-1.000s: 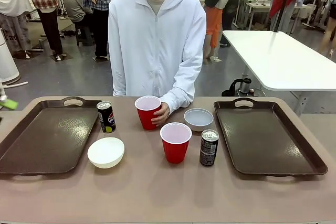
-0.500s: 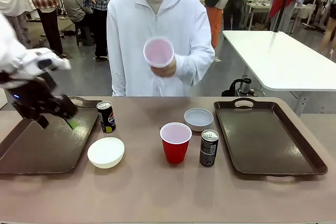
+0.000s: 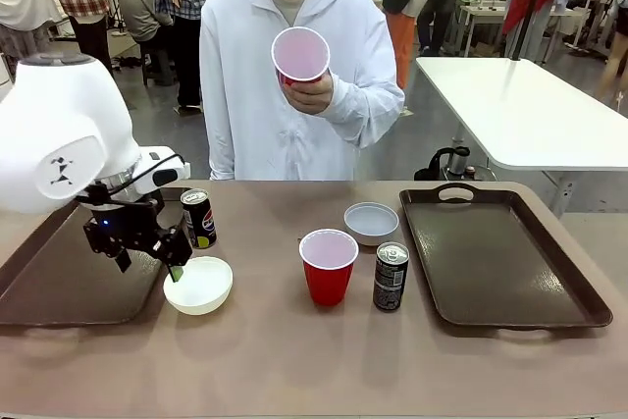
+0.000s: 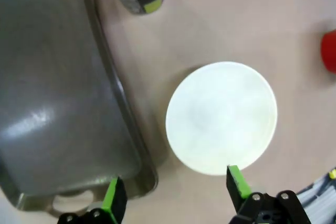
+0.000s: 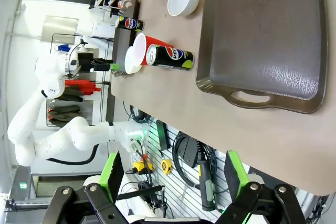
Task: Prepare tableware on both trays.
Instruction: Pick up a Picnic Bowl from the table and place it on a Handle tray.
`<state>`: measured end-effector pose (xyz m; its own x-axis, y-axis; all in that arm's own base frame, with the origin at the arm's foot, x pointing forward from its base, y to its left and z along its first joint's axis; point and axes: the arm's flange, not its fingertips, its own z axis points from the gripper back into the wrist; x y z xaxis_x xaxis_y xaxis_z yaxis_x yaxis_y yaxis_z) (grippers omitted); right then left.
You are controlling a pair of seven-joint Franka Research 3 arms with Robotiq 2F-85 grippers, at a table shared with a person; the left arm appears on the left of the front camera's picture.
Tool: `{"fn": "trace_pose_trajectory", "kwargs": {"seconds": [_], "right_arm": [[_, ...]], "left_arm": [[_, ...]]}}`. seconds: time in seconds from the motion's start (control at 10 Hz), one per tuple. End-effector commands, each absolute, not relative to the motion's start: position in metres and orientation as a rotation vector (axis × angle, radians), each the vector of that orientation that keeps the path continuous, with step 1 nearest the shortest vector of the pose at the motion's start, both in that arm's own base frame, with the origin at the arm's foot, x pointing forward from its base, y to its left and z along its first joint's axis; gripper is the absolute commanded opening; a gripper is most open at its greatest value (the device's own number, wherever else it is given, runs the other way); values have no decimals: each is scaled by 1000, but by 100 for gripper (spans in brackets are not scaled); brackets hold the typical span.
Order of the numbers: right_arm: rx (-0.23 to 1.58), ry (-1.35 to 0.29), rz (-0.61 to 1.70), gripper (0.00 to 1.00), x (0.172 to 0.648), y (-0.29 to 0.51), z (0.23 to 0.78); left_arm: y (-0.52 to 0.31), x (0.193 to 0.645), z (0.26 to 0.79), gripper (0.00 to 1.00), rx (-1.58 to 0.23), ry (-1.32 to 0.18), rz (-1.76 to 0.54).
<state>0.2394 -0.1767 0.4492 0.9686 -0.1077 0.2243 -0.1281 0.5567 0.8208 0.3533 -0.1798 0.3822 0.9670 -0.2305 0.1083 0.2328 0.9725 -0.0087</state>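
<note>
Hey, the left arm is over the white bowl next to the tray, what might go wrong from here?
1. The open left gripper hangs with one finger over the rim of the left tray and the other at the edge of the cream-white bowl. Coming straight down, it may strike the rim or pinch the bowl off-centre and tip it.
2. The dark can stands close by the bowl and tray, so a swing toward the tray might knock it over.
</note>
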Motion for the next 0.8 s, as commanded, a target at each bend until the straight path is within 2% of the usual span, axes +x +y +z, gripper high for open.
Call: {"fn": "trace_pose_trajectory", "kwargs": {"seconds": [0.0, 0.4, 0.7], "right_arm": [[998, -271, 18, 100, 239, -177, 448], [998, -271, 18, 100, 239, -177, 448], [998, -271, 18, 100, 239, -177, 448]], "left_arm": [[-178, 353, 360, 100, -32, -164, -220], [-190, 370, 330, 100, -48, -148, -234], [-196, 371, 325, 75, -55, -129, -251]]}}
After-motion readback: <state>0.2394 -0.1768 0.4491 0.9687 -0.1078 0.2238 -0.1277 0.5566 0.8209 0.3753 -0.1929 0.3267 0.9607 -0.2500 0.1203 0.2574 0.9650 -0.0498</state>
